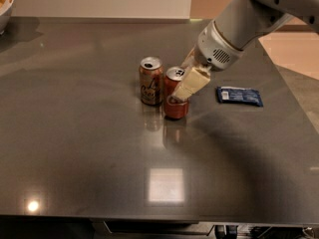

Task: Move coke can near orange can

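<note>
The coke can [175, 107], red with a silver top, stands upright on the dark grey table [99, 158]. It is just right of the orange can [151, 81], which is tan-orange with dark script and also upright. The two cans stand almost touching. My gripper [183, 86] reaches in from the upper right and is just starting to open around the coke can, with one cream finger [190, 85] across its front.
A blue packet [239, 95] lies flat on the table to the right of the cans. The edge of a white bowl [5, 4] shows at the far left corner. The table's right edge runs diagonally beside the arm.
</note>
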`<state>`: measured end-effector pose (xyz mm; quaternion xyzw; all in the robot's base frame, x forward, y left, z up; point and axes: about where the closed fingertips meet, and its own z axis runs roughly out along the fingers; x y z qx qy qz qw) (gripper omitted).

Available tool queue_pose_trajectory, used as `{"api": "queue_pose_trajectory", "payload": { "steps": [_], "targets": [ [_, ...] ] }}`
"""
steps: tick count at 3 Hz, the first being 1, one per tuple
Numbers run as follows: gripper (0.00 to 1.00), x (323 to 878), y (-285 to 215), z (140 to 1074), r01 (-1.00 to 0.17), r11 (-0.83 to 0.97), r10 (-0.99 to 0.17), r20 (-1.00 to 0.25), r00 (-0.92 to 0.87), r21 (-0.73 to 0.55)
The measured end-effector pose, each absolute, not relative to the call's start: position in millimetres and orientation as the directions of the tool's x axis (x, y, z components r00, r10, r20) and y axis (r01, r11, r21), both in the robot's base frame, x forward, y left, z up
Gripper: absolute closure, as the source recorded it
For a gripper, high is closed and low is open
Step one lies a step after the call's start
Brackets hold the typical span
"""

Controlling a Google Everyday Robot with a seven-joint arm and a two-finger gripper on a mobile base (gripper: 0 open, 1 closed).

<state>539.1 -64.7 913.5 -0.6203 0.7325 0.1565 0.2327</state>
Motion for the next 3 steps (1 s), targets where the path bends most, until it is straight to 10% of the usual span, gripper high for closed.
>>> {"api": "queue_pose_trajectory", "payload": {
  "steps": [3],
  "targets": [
    [0.3, 553.0, -50.4, 903.5, -0.972, 0.232, -0.82, -0.547, -0.169, -0.048]
  ]
}}
